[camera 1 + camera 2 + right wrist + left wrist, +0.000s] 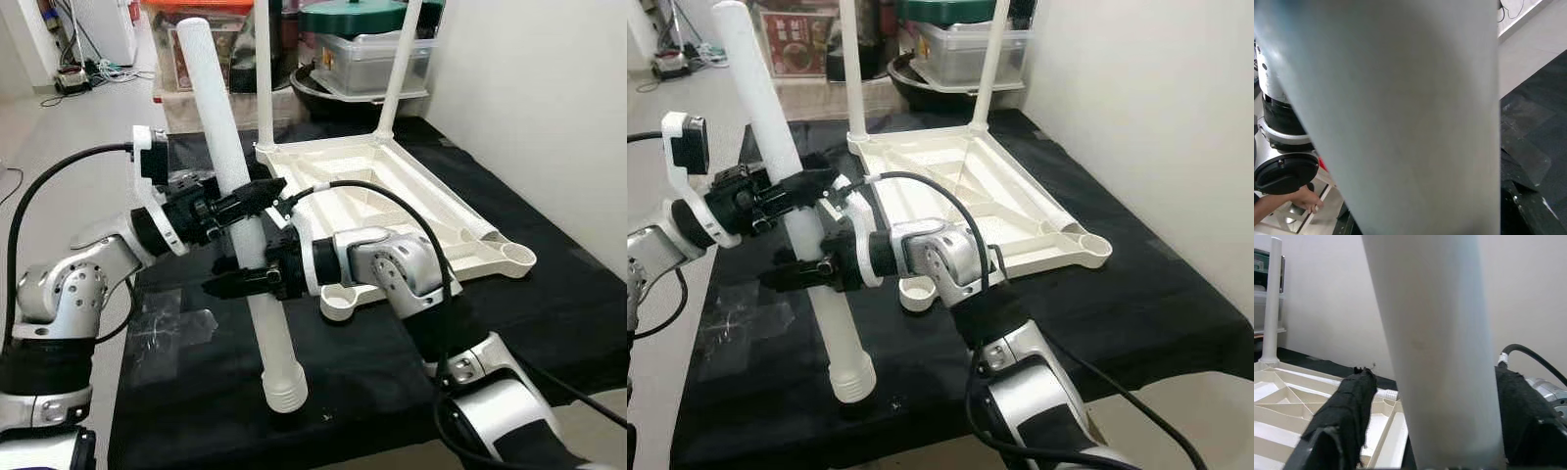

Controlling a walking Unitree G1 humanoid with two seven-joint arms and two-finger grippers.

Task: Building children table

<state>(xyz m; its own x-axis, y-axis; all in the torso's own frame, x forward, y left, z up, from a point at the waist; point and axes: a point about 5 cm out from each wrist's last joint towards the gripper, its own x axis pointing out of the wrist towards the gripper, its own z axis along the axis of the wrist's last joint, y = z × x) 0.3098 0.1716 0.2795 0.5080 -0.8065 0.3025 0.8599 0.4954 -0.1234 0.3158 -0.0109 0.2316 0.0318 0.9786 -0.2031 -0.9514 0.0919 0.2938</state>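
Landmark: the black cloth [549, 294] covering the work surface.

Left of the cloth, pale floor [59, 147] runs back to a tangle of cables [78, 73] near the far wall. The left gripper [257, 196] reaches in from the cloth's left edge, its fingers open around the white table leg [235, 206] at mid-length. A piece of clear plastic film [167, 328] lies flat on the cloth's left part.

The leg stands tilted over the cloth's near middle, its threaded end [285, 390] down on the cloth, its top leaning toward the far left. The right gripper [235, 282] clamps the leg just below the left one.

On the cloth's centre and right lies the white tabletop [392, 196], upside down, ribs showing. Two legs [400, 69] stand upright in its far corners; the near sockets [514, 257] are open.

Behind the cloth, lidded plastic storage boxes [367, 54] are stacked. A plain cream wall [549, 98] bounds the cloth's right side.
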